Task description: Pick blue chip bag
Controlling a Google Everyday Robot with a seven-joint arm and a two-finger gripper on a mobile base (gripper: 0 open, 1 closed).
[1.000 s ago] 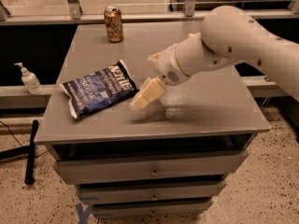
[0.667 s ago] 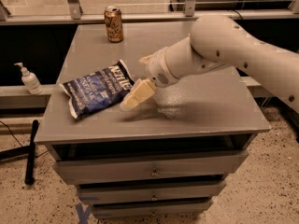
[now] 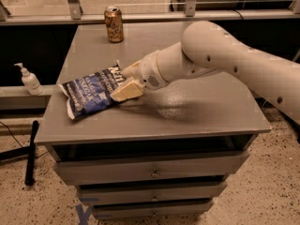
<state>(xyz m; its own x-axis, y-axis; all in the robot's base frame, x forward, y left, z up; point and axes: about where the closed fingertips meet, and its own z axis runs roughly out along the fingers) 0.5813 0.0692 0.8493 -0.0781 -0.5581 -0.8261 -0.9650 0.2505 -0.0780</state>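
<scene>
On the bench (image 3: 187, 111), pincer (image 3: 123, 84) at the blue chip bag (image 3: 91, 93).
It overlaps the bag's right edge; it is about half open; clenching or releasing, I cannot tell.

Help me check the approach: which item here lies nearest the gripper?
The blue chip bag: the gripper is at its edge. The can stands upright near the far edge of the cabinet top, and the pump bottle sits off it altogether.

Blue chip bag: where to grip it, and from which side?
Grip the blue chip bag at its right end, coming from the right and above. It lies flat on the cabinet top, so that crinkly edge is probably easiest to pinch. The gripper sits at that edge.
</scene>
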